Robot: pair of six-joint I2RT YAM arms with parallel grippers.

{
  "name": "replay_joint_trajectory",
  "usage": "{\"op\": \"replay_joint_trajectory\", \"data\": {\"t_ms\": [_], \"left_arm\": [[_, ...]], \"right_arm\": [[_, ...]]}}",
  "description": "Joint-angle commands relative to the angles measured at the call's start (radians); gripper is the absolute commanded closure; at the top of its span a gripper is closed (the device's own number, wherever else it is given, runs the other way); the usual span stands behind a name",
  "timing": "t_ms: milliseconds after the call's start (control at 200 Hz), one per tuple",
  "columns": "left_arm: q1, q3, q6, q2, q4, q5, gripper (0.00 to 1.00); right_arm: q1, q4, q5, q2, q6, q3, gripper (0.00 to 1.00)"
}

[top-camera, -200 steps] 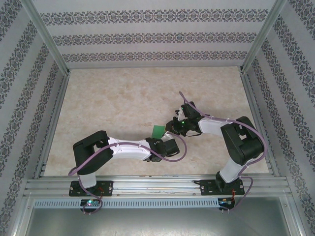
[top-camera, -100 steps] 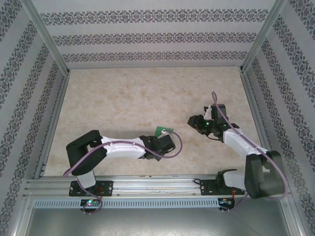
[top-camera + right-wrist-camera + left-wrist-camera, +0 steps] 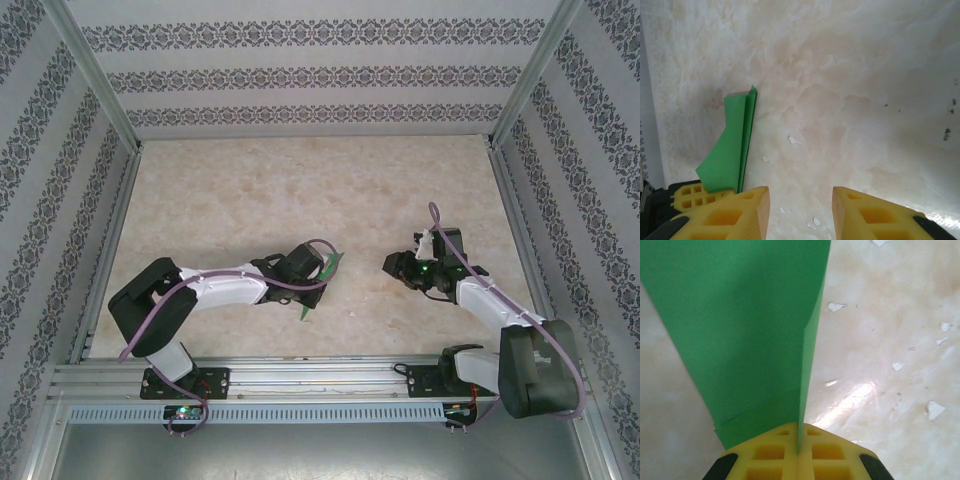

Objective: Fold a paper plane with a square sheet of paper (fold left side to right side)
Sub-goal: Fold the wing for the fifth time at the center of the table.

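Note:
The green sheet of paper point(image 3: 740, 330) is folded into a slim, creased paper plane shape point(image 3: 327, 267). It stands edge-on above the table, left of centre. My left gripper point(image 3: 799, 440) is shut on its lower end, with the fold pinched between the yellow fingers. In the top view the left gripper point(image 3: 316, 280) sits at the end of the low, outstretched left arm. My right gripper point(image 3: 388, 264) is open and holds nothing, a short way to the right of the paper and apart from it. In the right wrist view the paper point(image 3: 735, 142) rises left of the right gripper point(image 3: 801, 210).
The marble-look table top point(image 3: 300, 200) has small white chips in its surface point(image 3: 794, 140). Patterned walls and metal frame posts point(image 3: 515, 190) close in the left, right and far sides. An aluminium rail point(image 3: 320, 378) carries both arm bases at the near edge.
My right gripper let go of the paper, opened and drew back to the right. My left arm swung the paper, turning it edge-on, and its elbow moved left.

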Motion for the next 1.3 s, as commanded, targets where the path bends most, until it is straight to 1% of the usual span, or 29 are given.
{"op": "replay_joint_trajectory", "data": {"t_ms": [0,165,315,555,824,1079,1299], "left_arm": [[0.028,-0.012,-0.053,-0.005,0.075,0.118,1.00],[0.059,-0.025,-0.092,0.002,0.120,0.177,1.00],[0.087,-0.037,-0.139,0.009,0.174,0.243,1.00],[0.112,-0.066,-0.239,0.058,0.299,0.327,1.00],[0.128,-0.094,-0.314,0.091,0.382,0.355,1.00],[0.149,-0.158,-0.401,0.117,0.538,0.399,1.00],[0.167,-0.204,-0.436,0.116,0.627,0.413,1.00]], "right_arm": [[-0.001,0.057,-0.055,-0.020,-0.019,-0.025,0.61],[0.038,0.114,-0.079,-0.004,-0.015,-0.036,0.59],[0.093,0.245,-0.102,0.058,0.046,-0.045,0.56],[0.178,0.328,-0.062,0.145,0.094,-0.016,0.57],[0.221,0.384,-0.047,0.204,0.124,0.000,0.57],[0.256,0.422,-0.032,0.246,0.146,0.026,0.57],[0.304,0.454,0.007,0.313,0.181,0.059,0.56]]}}
